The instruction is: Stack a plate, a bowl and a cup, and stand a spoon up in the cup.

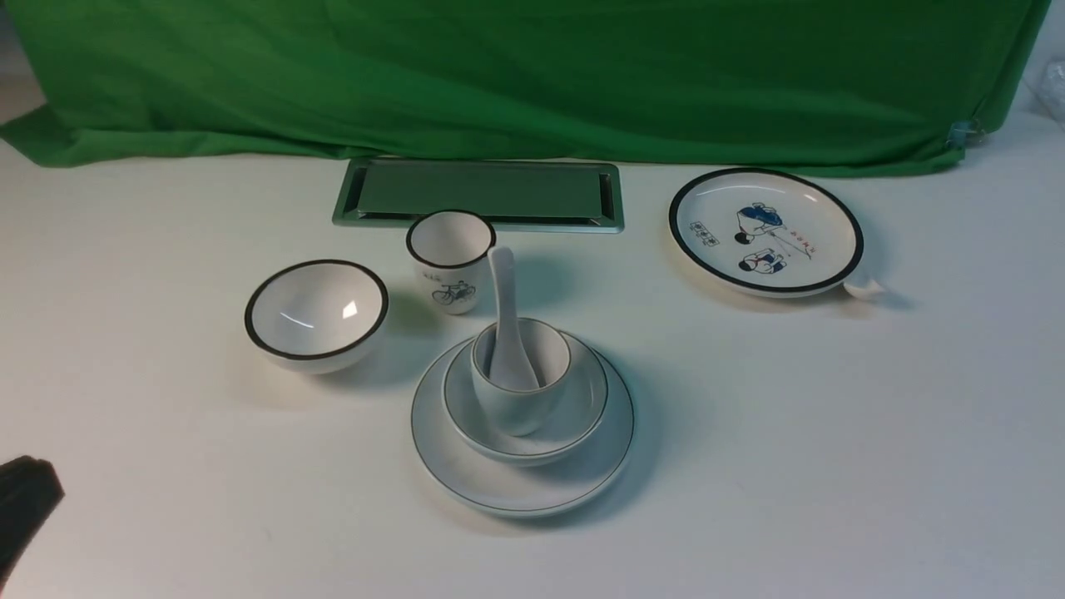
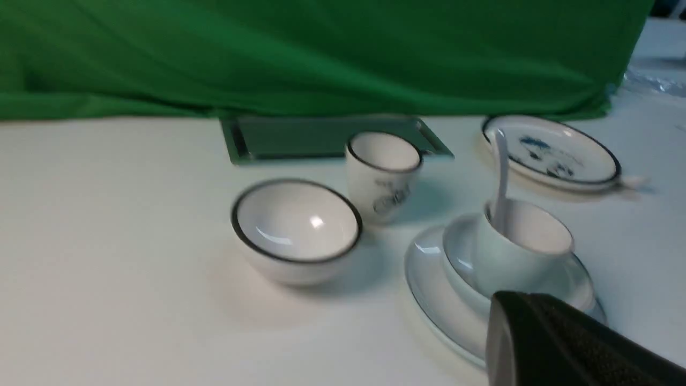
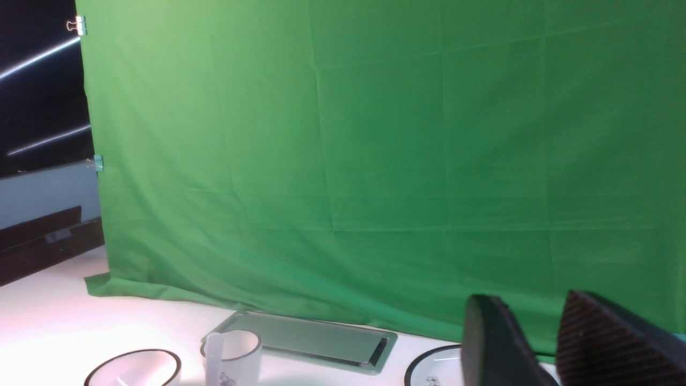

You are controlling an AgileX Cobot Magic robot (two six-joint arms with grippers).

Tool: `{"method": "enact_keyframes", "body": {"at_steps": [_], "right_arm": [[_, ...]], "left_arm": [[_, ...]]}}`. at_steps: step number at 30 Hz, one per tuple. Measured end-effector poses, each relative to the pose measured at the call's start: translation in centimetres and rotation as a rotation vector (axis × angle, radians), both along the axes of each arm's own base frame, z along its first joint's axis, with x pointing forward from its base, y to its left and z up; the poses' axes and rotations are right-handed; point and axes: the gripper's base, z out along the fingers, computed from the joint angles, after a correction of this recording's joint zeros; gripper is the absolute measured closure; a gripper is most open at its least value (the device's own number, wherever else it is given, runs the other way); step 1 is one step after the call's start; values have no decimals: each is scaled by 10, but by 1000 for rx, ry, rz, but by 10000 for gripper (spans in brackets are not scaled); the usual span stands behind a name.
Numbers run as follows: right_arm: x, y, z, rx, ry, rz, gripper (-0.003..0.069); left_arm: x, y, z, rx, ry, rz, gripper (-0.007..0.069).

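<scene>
Curtain point(image 1: 532, 83), green, behind white table point(image 1: 832, 466); metal tray point(image 1: 482, 190) near curtain.

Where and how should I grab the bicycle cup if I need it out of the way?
I'd pinch the left wall of the bicycle cup at its rim, coming from above: it stands upright and open-mouthed with no handle, and the spoon rises close by its right side, so that side looks riskier.

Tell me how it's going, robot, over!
Left gripper shut, right parted, both empty. Glossy white ceramic spoon standing in small white thin-rimmed cup. Nothing blocking.
</scene>
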Motion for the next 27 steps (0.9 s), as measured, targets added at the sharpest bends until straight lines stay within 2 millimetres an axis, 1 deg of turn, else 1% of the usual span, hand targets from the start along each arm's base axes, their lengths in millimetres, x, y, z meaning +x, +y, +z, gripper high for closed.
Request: {"method": "enact_keyframes", "body": {"at_steps": [1, 2, 3, 4, 5, 6, 7, 9, 12, 18, 27], "right_arm": [[0, 0, 0, 0, 0, 0, 425], [0, 0, 0, 0, 0, 0, 425], [0, 0, 0, 0, 0, 0, 424], [0, 0, 0, 0, 0, 0, 424], [0, 0, 0, 0, 0, 0, 424], [0, 0, 0, 0, 0, 0, 424], [0, 0, 0, 0, 0, 0, 424], [0, 0, 0, 0, 0, 0, 423], [0, 0, 0, 0, 0, 0, 424], [0, 0, 0, 0, 0, 0, 422], [0, 0, 0, 0, 0, 0, 422]], "left_arm": [[0, 0, -5, 16, -26, 18, 624], [0, 3, -16, 36, -70, 76, 624], [1, 4, -20, 43, -80, 111, 624], [4, 6, -35, 47, -58, 164, 624], [4, 7, -37, 48, -52, 172, 624], [5, 8, -45, 50, -32, 205, 624], [7, 11, -58, 44, 6, 257, 624], [8, 13, -68, 39, 39, 293, 623], [8, 13, -68, 34, 38, 299, 623], [8, 10, -67, 49, 23, 237, 623], [8, 10, -66, 55, 18, 234, 623]]}}
